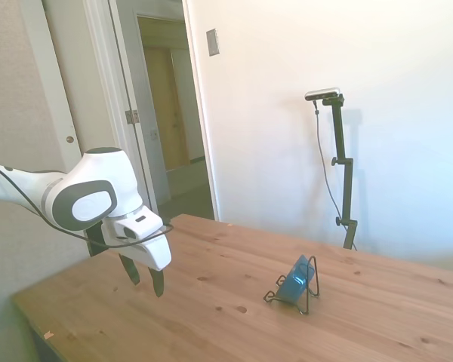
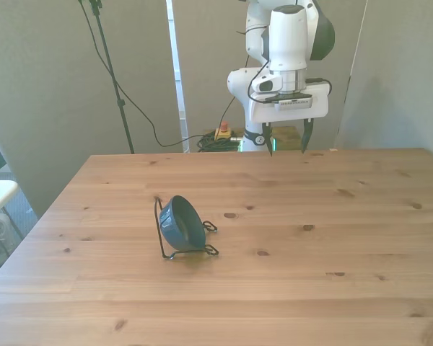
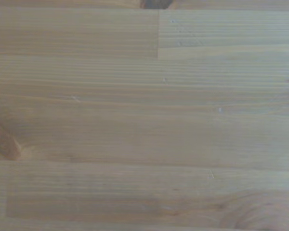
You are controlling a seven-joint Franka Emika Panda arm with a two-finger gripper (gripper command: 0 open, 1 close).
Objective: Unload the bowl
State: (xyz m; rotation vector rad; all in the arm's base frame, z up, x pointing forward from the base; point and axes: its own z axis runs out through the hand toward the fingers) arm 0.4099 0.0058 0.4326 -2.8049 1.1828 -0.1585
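Observation:
A small teal-blue bowl (image 2: 181,223) stands on its edge, leaning in a thin black wire stand (image 2: 190,249) near the middle of the wooden table (image 2: 332,231). From the side it shows as the bowl (image 1: 296,280) propped in the stand (image 1: 311,294). My gripper (image 2: 286,137) hangs open above the table's far edge, well away from the bowl, with nothing between its fingers. In the side view the gripper (image 1: 146,275) is off to the left of the bowl. The wrist view holds only bare wood grain.
Behind the table's far edge lie cables and a small red-topped box (image 2: 222,132) on the floor. An open doorway (image 1: 174,113) is behind the arm in the side view.

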